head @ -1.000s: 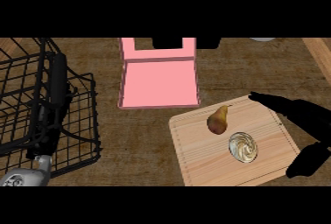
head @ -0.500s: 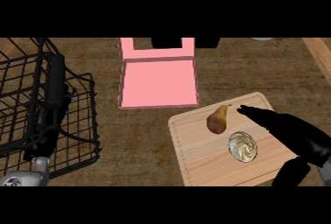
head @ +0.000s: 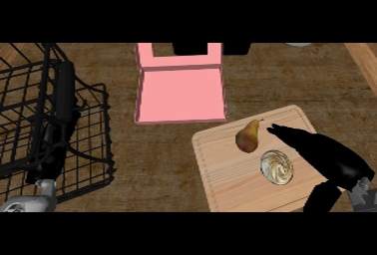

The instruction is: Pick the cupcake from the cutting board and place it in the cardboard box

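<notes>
The right robot hand (head: pixel 324 155) hangs released beside the cupcake (head: pixel 276 167) on the cutting board (head: pixel 221 174), fingers and thumb spread, seemingly to straddle it clear of the pear (head: pixel 248 135).

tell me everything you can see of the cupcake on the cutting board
The cupcake is seen from straight above as a small round shape with a pale cream swirl of frosting and a thin darker rim. It stands upright on the light wooden cutting board, right of the board's middle, just below and right of the brown pear and apart from it. The black right hand lies close along its right side, fingers straight; whether it touches the cupcake cannot be told.
</notes>
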Motion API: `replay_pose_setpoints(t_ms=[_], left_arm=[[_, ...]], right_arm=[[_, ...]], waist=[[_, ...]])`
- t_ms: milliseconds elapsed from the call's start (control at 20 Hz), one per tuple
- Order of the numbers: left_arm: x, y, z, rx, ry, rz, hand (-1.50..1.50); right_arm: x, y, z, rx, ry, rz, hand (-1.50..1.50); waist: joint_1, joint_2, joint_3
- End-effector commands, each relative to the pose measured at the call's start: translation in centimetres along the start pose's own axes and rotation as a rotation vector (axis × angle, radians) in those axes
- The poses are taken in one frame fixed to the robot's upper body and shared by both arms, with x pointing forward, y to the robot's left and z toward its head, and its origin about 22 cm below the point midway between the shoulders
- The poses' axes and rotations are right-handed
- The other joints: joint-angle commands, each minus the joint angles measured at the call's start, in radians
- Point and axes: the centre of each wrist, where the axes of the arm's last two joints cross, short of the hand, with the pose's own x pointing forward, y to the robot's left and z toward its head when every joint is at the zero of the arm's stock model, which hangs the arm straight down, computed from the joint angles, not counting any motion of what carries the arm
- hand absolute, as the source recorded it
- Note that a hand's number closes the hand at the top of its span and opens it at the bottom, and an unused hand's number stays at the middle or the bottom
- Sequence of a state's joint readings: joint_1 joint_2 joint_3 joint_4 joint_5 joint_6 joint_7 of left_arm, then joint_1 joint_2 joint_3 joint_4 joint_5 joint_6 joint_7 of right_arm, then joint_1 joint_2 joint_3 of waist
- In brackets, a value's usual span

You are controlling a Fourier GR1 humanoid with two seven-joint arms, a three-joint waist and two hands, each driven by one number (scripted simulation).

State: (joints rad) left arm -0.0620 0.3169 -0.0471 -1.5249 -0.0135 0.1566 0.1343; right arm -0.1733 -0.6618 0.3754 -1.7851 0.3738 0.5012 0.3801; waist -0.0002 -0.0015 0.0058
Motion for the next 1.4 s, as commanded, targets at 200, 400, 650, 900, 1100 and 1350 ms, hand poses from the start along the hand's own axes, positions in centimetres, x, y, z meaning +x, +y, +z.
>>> replay_pose_setpoints(t_ms=[200,400,650,900,1100,1350], left_arm=[[-0.9,-0.8,1.1,0.016,-0.015,-0.056,0.0],[-2.1,-0.8,2.0,-0.017,0.002,-0.037,0.0],[-2.6,-1.2,1.9,0.004,0.007,-0.043,0.0],[-1.8,0.7,1.5,-0.001,0.007,-0.052,0.0],[-0.1,-0.9,1.3,0.005,-0.003,-0.052,0.0],[0.0,0.5,1.4,-0.016,0.006,-0.061,0.0]], right_arm=[[-0.3,0.4,-2.0,-0.004,-0.002,-0.001,-1.5],[-1.1,1.5,-1.0,-0.02,0.004,-0.009,-1.5],[-1.0,2.4,-1.1,-0.014,0.013,0.003,-1.5],[-2.2,3.2,-3.0,0.002,-0.007,0.002,-1.5],[1.0,3.8,-2.8,0.006,0.009,-0.008,-1.5],[-1.7,4.6,-2.2,0.017,0.003,0.022,-1.5]], waist=[[0.004,0.001,-0.006],[0.002,0.001,-0.006],[0.0,0.001,-0.006],[0.006,0.002,-0.006],[0.002,0.001,-0.006],[0.001,0.001,-0.006]])
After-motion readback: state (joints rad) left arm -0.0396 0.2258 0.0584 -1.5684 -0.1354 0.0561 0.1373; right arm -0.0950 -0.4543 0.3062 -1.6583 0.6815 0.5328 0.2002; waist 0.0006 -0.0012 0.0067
